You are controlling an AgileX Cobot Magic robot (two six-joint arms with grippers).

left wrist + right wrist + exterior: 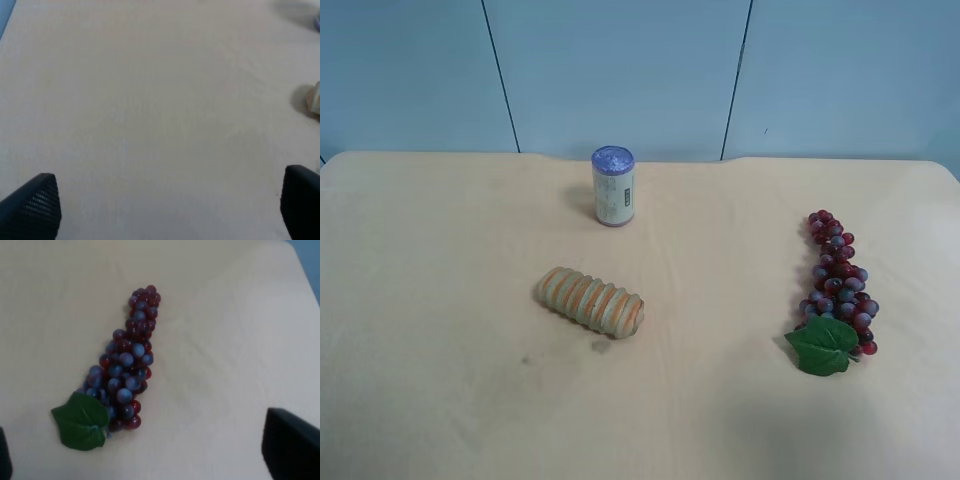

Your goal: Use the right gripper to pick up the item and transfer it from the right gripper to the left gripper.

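Black fingers (31,207) of the left gripper (165,205) sit right up against the lens, spread wide apart with nothing between them, just bare tan table (150,100) underneath. Off past one finger there's a tan sliver at the frame edge, too cut off to tell what it is.

From the high camera, going left to right: first the ribbed orange-tan roll (590,301) lying on its side, then the purple-topped white can (613,186) standing upright a bit behind it, the two apart. Way over to the right are the toy grapes (838,285), flat on the table and well apart from both.

Then the right gripper (147,452) hangs over the grapes, its fingers (292,445) also spread wide, holding nothing and not touching the bunch. The grapes lie out ahead of it, within the span of the open fingers, closer to the finger that barely peeks in at the frame edge. The end with the green leaf (80,421) is nearest the fingers, and the narrow tip points away from the gripper
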